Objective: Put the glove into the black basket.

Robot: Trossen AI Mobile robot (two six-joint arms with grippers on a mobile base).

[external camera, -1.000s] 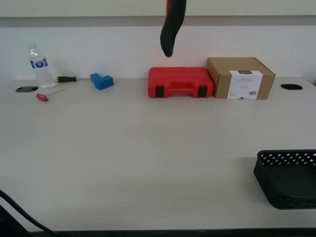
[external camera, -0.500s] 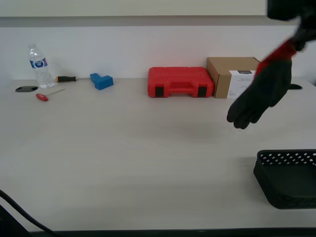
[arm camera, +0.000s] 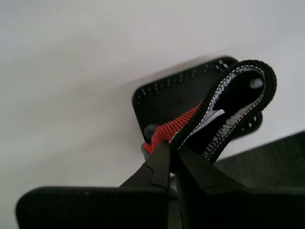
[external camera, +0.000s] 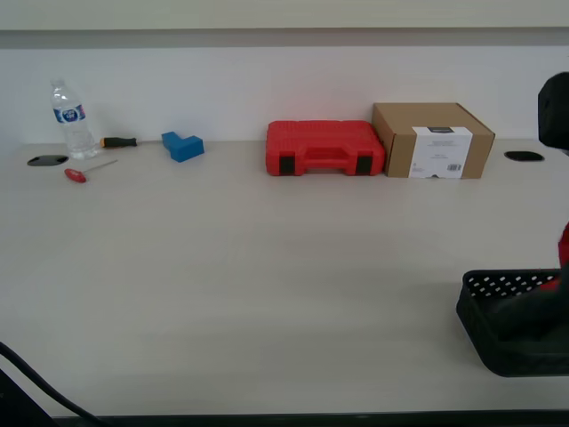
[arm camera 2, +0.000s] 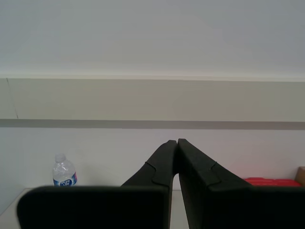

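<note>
First wrist view: the robot is lowering the glove (arm camera: 224,119) over the black basket (arm camera: 157,98).
The first gripper (arm camera: 172,155) is pinching the glove's red knit just beside the black-edged cuff, jaws clamped on it, with the basket directly beneath; in the exterior view only a red sliver is showing at the basket's (external camera: 498,342) far edge. Releasing well probably means waiting until the dangling fingers are resting inside the walls, not draped over the rim. The second gripper (arm camera 2: 177,145) is idling, jaws together and empty.
</note>
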